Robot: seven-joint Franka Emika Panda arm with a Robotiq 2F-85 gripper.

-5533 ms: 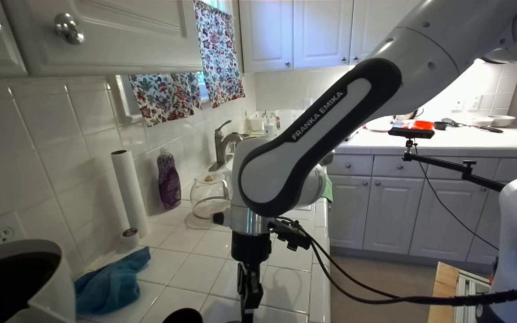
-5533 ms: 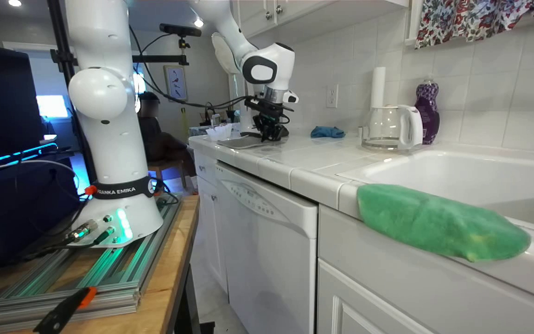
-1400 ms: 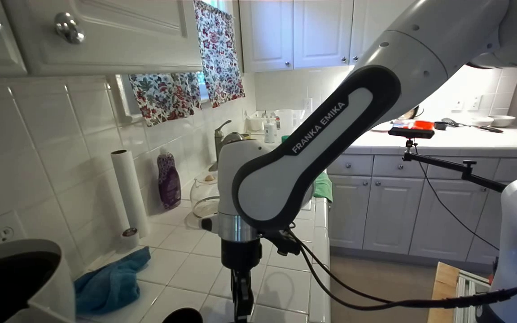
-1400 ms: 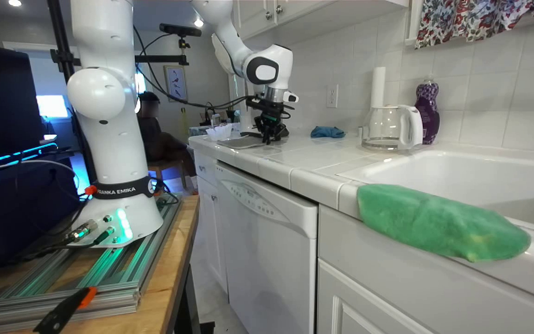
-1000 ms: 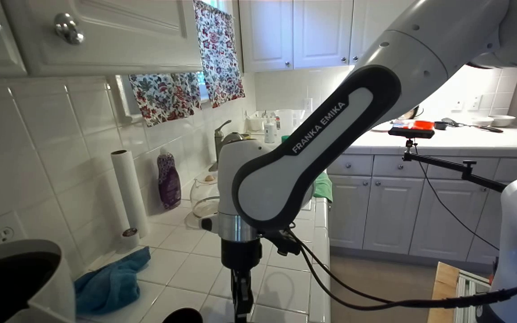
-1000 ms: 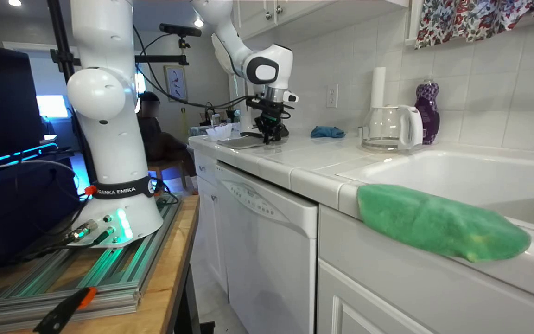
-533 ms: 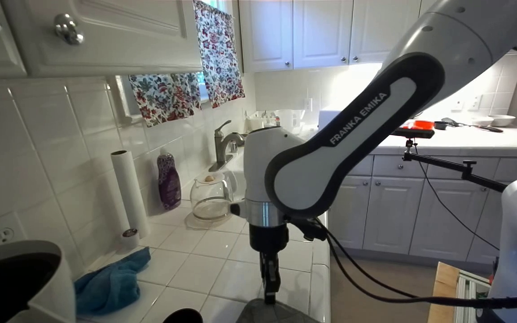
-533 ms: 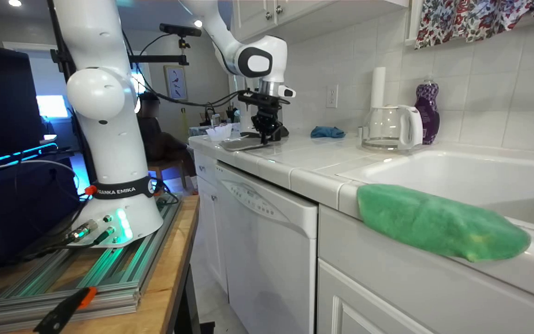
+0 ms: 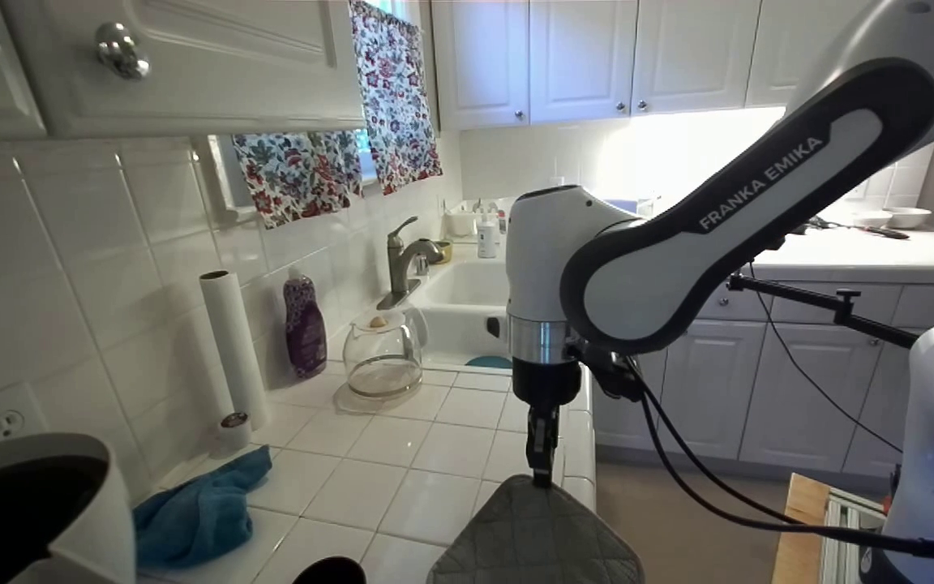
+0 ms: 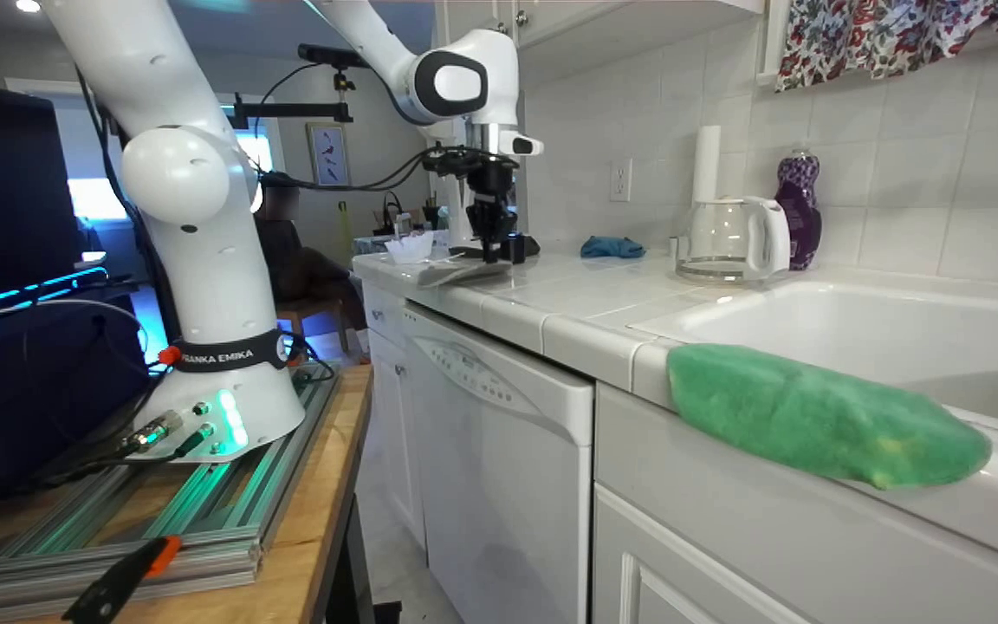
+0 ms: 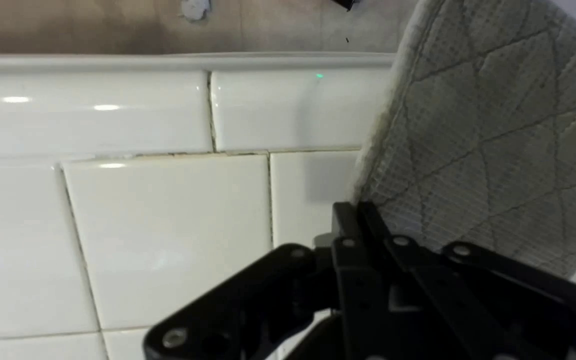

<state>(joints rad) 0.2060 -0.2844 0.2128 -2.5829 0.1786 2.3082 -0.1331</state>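
My gripper (image 9: 542,477) points down over the counter near its front edge. In the wrist view its two fingertips (image 11: 357,206) are closed on the edge of a grey quilted pad (image 11: 498,140). In an exterior view the pad (image 9: 544,539) hangs from the fingertips as a raised corner, its lower part cut off by the frame. In an exterior view the pad (image 10: 462,274) is tilted at the counter's edge, and whether it still touches the tiles cannot be told. A dark round cup (image 9: 331,572) stands beside it.
A blue cloth (image 9: 195,513), a white paper tube (image 9: 236,349), a purple bottle (image 9: 306,324) and a glass carafe (image 9: 383,361) stand along the wall. The sink (image 9: 467,285) lies beyond. A green cloth (image 10: 819,416) hangs over the sink's edge. A white bowl-like thing (image 10: 411,249) sits at the counter's far end.
My gripper has gone from low at the counter to higher and nearer the front edge. The grey pad has come up with it, its corner lifted and pulled along.
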